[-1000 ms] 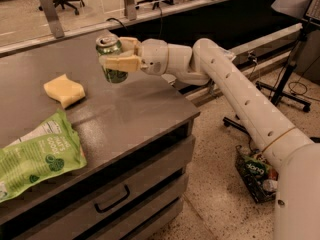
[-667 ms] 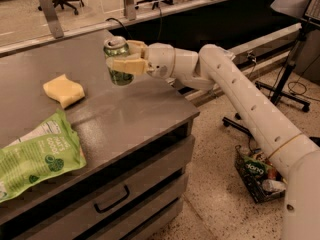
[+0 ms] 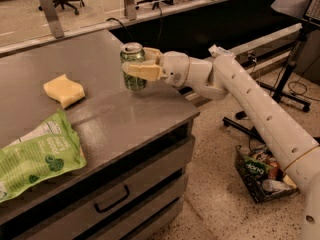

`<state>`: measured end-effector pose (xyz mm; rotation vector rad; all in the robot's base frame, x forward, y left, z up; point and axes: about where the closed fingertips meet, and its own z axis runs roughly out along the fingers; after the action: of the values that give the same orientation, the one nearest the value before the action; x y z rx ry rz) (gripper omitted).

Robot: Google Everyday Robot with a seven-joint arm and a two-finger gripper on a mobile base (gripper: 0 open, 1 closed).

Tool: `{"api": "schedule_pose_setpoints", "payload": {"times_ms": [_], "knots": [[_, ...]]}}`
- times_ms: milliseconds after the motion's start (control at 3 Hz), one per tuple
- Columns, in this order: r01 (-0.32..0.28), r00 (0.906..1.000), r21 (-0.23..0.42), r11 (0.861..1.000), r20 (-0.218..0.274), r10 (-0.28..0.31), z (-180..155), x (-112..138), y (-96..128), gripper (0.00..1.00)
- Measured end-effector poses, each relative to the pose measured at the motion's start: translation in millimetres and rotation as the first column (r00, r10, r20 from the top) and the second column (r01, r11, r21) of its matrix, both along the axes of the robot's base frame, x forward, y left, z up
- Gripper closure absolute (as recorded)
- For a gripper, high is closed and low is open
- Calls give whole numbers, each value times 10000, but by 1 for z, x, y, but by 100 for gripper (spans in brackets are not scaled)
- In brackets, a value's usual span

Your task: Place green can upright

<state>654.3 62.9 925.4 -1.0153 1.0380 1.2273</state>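
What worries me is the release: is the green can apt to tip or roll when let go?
Probably steady: the green can is upright in the end effector, low over the table. Its round sides would likely roll if toppled.

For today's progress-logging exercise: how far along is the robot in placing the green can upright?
Done so far: the green can is upright over the grey table. In hand: the claw is shut on it. Left: make sure its base sits on the table, then release.

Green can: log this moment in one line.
can: upright, gripped | gripper: shut on can, over table right side | touchdown: cannot tell
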Motion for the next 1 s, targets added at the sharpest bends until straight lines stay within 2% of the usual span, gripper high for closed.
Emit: {"api": "schedule_pose_setpoints", "payload": {"times_ms": [333,1000], "knots": [[232,9996,-137,9996,-179,-235,-4,1,-11,82],[572,9971,-426,9975,-468,-592,-13,3,-21,36]]}}
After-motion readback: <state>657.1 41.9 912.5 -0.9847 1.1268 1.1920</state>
